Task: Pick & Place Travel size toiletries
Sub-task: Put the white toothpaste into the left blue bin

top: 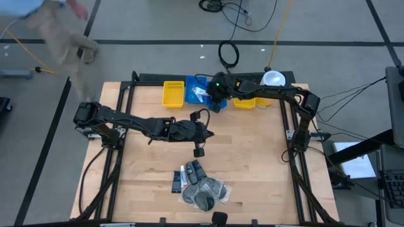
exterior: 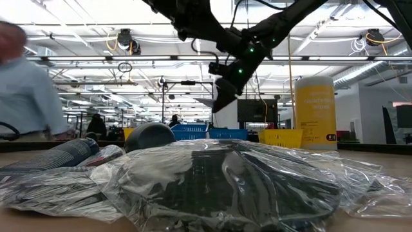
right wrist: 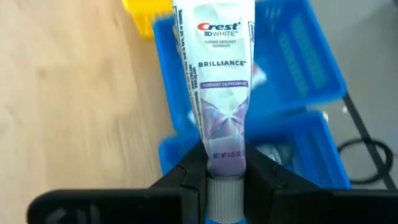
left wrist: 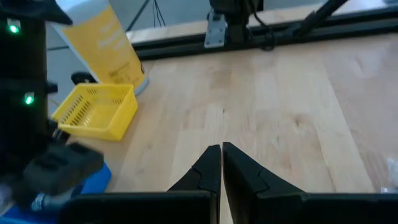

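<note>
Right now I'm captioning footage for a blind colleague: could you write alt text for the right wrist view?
The right gripper clamps the cap end of a white Crest toothpaste tube, holding it over a blue bin. A light wooden table lies alongside.

We read "Crest 3D WHITE", "BRILLIANCE" and "VIBRANT PEPPERMINT" on the white toothpaste tube [right wrist: 217, 81], with "NET WT" near its cap; the printing on the yellow canister [exterior: 315, 109] is too blurred for us.
</note>
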`<move>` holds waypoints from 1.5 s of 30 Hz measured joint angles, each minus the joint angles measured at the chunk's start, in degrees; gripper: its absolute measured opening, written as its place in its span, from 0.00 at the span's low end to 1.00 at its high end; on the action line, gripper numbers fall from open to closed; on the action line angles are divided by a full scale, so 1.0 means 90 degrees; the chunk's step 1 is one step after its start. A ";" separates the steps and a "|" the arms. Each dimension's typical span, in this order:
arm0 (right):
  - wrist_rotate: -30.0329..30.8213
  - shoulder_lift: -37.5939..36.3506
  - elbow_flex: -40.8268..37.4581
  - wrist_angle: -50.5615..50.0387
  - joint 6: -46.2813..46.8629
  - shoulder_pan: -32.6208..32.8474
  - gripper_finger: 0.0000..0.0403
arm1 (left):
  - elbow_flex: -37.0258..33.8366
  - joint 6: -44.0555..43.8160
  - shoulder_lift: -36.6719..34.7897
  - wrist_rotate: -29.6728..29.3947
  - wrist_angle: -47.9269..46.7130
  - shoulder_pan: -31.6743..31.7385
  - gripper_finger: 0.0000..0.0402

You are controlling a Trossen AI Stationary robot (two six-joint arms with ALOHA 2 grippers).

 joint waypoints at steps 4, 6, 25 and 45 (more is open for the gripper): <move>-0.0191 0.0001 0.0002 0.0456 0.0124 0.0037 0.13 | 0.0000 0.0008 0.0000 0.0015 0.0218 -0.0024 0.05; -0.0262 0.0007 0.0000 0.0672 0.0161 0.0031 0.13 | 0.0000 0.0008 0.0002 0.0015 0.0241 -0.0040 0.05; -0.0631 0.1208 0.0812 0.1634 0.0375 -0.0149 0.13 | 0.0000 0.0145 0.0002 0.0039 0.0366 -0.0136 0.05; -0.0452 0.1549 0.0908 0.1654 0.0598 -0.0268 0.27 | 0.0000 0.0122 0.0002 0.0036 0.0308 -0.0155 0.05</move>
